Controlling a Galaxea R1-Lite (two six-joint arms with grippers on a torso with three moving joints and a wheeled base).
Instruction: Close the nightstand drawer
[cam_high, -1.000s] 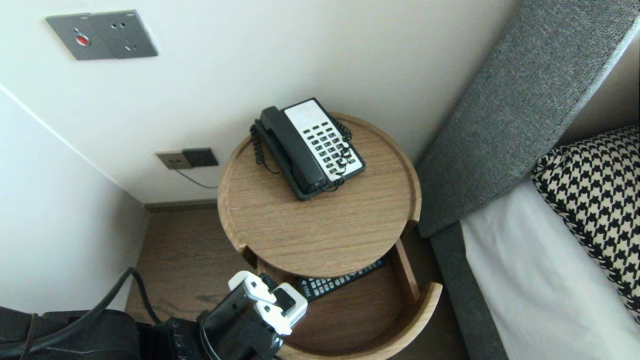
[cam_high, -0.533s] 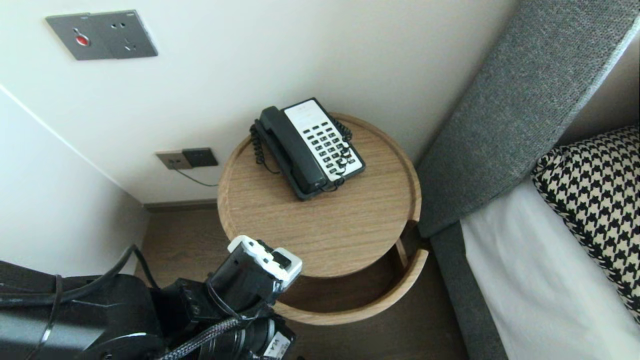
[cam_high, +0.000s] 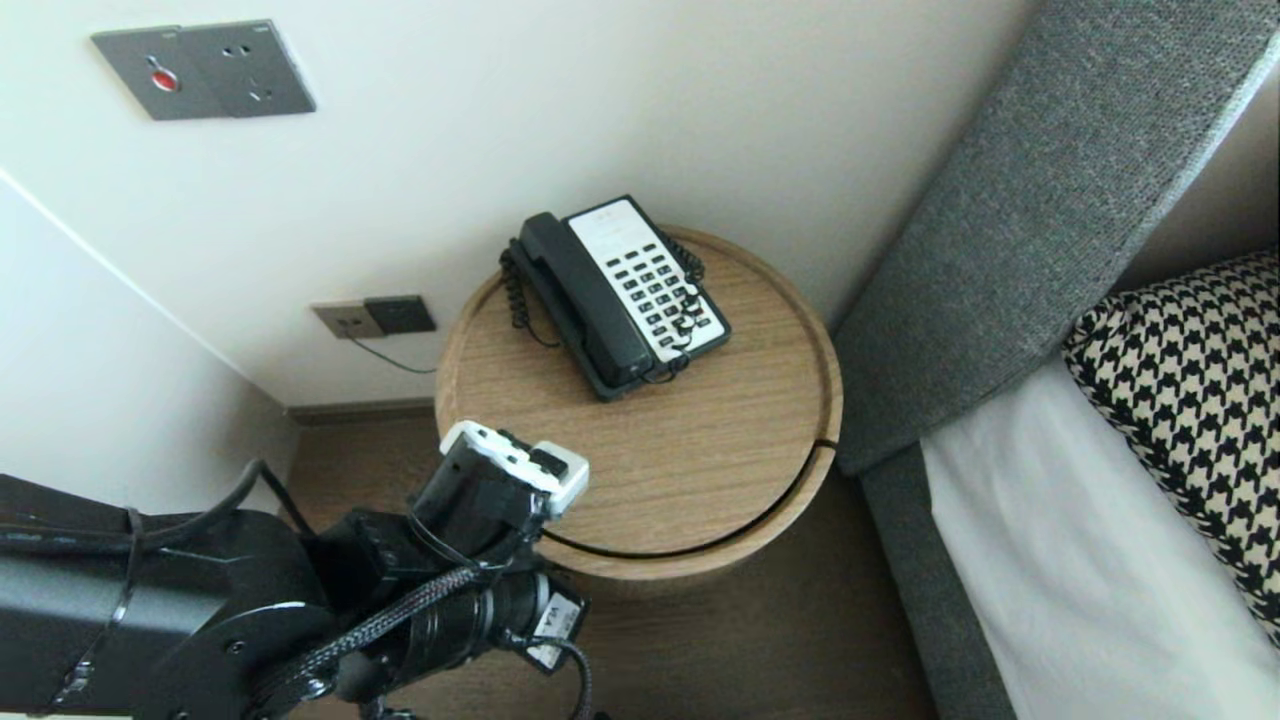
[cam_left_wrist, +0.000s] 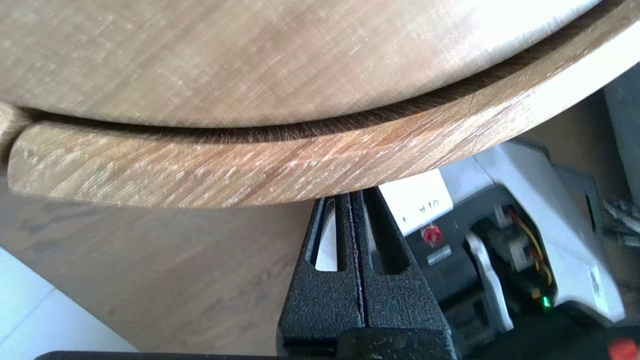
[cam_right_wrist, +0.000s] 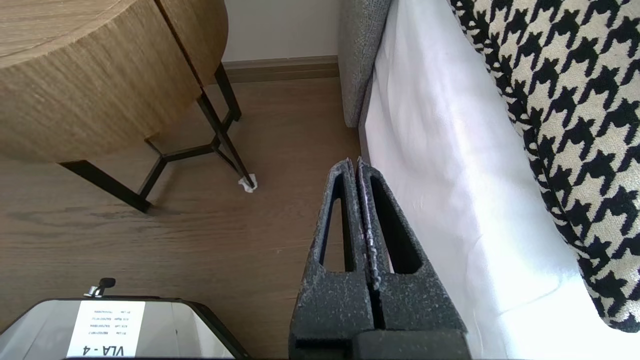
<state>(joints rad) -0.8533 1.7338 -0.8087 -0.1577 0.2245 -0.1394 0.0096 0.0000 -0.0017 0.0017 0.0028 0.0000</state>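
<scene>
Low left of the head view, the left gripper (cam_left_wrist: 351, 200) is in against the round wooden bedside table. Its jaws are pressed together with nothing between them. As far as the wrist view shows, the tips touch the lower edge of the curved drawer (cam_high: 690, 568) front. That drawer sits at the bottom centre of the frame, tucked under the table top. Only a thin dark seam (cam_high: 700, 545) marks it off, with a small step showing at the right end of the arc. By my reading this is the tail end of a closing push: the drawer is all but home, not quite flush.

The telephone (cam_high: 620, 295) sits at the upper middle, well apart from the action. The right gripper (cam_right_wrist: 356, 162) is parked over the floor (cam_right_wrist: 200, 235) beside the bed (cam_right_wrist: 450, 200), jaws also pressed together and holding nothing.

The next move calls for a short, gentle nudge along the curve to close that last sliver. After that, a clean backing-off low and to the left, without the arm catching the rim or jolting the table.
</scene>
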